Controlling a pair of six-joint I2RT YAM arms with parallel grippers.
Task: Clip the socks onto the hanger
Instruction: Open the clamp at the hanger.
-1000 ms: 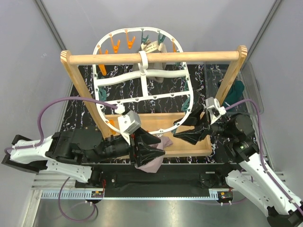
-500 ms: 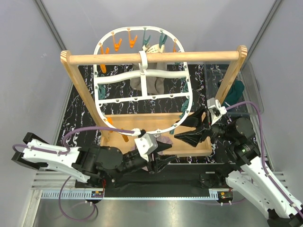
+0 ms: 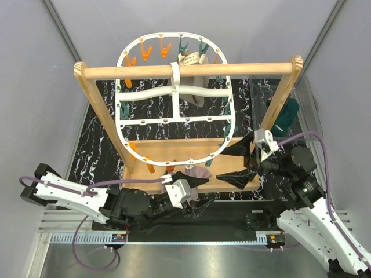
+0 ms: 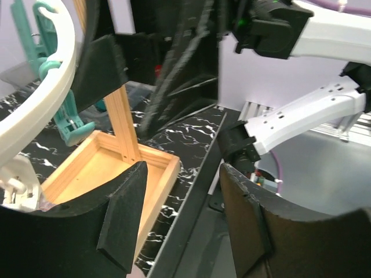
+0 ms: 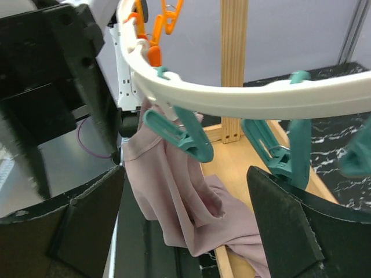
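The white oval hanger (image 3: 174,120) hangs from the wooden rail, with orange and teal clips round its rim. A mauve-pink sock (image 3: 200,172) hangs from the near rim and drapes onto the wooden tray; in the right wrist view the sock (image 5: 174,197) hangs beside a teal clip (image 5: 181,136) under the rim (image 5: 243,101). I cannot tell which clip holds it. My left gripper (image 3: 204,190) is open and empty just near of the sock, also in its wrist view (image 4: 182,179). My right gripper (image 3: 227,164) is open and empty, right of the sock (image 5: 185,179). A dark teal sock (image 3: 287,116) lies far right.
The wooden rail stand (image 3: 185,70) spans the table, with its tray base (image 3: 191,147) below the hanger. A grey-beige cloth with a white label (image 3: 186,59) hangs at the hanger's far rim. A clear bin (image 3: 308,107) at the right holds the teal sock.
My left gripper has let go of the pink sock and drawn back to the near edge. The sock now hangs from the hanger's near rim. My right gripper has backed off slightly to the right.
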